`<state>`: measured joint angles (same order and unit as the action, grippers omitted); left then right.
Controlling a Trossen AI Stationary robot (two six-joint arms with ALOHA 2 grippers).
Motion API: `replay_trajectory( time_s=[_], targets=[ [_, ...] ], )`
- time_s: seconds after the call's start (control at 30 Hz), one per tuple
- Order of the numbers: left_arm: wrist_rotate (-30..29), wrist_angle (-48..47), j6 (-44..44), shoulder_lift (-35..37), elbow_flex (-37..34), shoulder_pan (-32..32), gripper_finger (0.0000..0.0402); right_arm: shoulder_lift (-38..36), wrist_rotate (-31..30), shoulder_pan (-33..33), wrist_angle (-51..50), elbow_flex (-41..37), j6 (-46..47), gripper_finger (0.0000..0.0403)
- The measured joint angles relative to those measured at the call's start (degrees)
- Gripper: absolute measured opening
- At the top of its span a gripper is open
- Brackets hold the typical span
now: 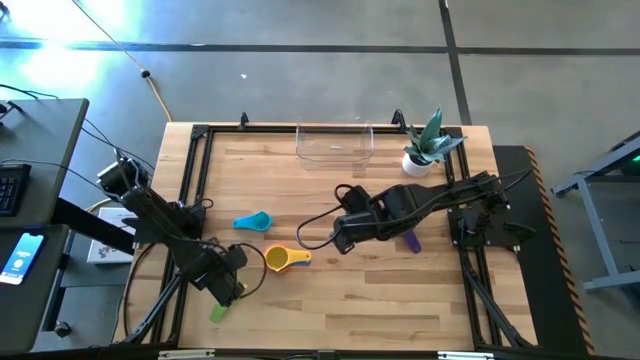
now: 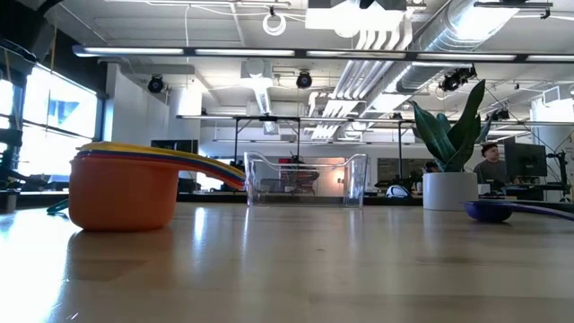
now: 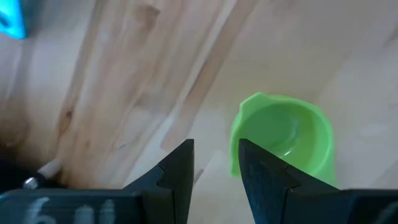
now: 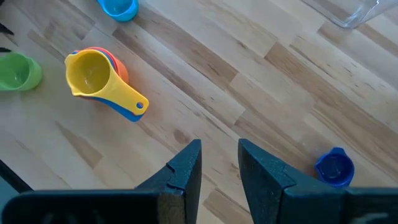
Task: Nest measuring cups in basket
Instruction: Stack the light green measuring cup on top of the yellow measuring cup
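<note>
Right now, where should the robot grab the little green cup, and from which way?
Probably by its rim wall, coming straight down from above. The green cup sits upright with its mouth open to the top, and its handle sticks out toward the front left. The left gripper hangs just over it, jaws a little apart and empty; one jaw could slip inside, one outside.

basket (image 1: 334,143) left of plant pot (image 1: 418,163), apparently apart
</note>
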<state>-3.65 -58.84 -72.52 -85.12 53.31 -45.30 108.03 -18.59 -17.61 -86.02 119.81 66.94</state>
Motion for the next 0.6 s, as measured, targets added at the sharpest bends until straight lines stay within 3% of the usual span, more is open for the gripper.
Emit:
replay_trajectory(
  time_s=[0.6],
  targets=[
    [4.02,9.21,3.4,0.0,-5.81,0.0,0.0117,0.0,0.02,-0.01,0.61,0.0,0.07,0.0097]
  ],
)
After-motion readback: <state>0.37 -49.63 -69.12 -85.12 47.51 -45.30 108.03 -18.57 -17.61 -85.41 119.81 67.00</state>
